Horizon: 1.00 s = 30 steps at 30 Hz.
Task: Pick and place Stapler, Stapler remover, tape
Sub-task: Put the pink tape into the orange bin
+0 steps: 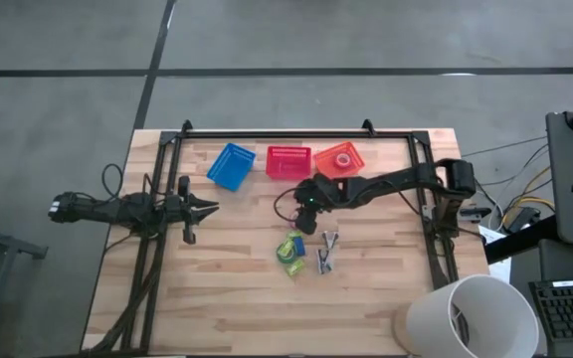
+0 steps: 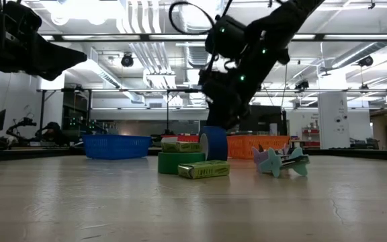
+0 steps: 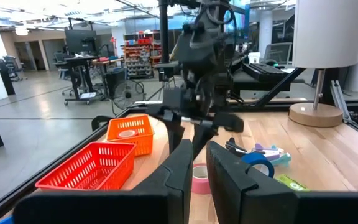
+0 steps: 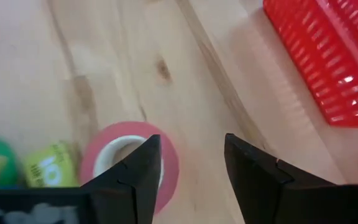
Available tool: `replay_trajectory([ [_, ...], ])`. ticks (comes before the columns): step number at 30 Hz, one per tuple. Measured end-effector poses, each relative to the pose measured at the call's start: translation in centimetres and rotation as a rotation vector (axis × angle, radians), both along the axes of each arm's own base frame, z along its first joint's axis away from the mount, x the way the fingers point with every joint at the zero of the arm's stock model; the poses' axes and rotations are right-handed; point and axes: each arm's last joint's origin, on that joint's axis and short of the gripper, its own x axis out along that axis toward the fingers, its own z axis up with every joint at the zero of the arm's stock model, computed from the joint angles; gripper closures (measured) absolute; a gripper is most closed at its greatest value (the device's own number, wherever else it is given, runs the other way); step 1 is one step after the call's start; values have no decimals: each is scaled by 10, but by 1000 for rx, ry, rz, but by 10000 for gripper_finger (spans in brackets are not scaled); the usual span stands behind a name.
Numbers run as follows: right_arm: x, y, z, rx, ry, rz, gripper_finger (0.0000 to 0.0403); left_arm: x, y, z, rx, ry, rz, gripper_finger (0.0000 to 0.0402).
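Note:
A pink tape roll lies flat on the table; it also shows in the left wrist view. My right gripper is open just above it, one finger over its centre hole, the other outside its rim. In the high view the gripper hides the roll. A blue tape roll stands on edge beside a flat green roll. Stapler removers lie to their right. My left gripper is shut and empty at the table's left. No stapler shows.
A blue basket, a red basket and an orange basket stand in a row along the far edge. Yellow-green boxes lie by the tapes. A white lamp shade stands at the near right corner.

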Motion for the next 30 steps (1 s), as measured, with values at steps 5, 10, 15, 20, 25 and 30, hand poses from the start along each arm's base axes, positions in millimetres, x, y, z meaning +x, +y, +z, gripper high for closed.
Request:
replay_trajectory([
  [5, 3, 1, -12, 7, 18, 8, 221, 0, 0, 0, 0, 0, 0, 351],
  [10, 3, 3, -14, 10, 26, 14, 220, 0, 0, 0, 0, 0, 0, 351],
  [15, 3, 4, -20, 7, 47, 25, 223, 0, 0, 0, 0, 0, 0, 351],
  [20, 6, 7, -29, 2, 61, 33, 237, 0, 0, 0, 0, 0, 0, 351],
  [25, 6, 8, -29, 1, 60, 35, 266, 0, 0, 0, 0, 0, 0, 351],
  [30, 3, 8, -23, -15, 64, 53, 304, 0, 0, 0, 0, 0, 0, 351],
])
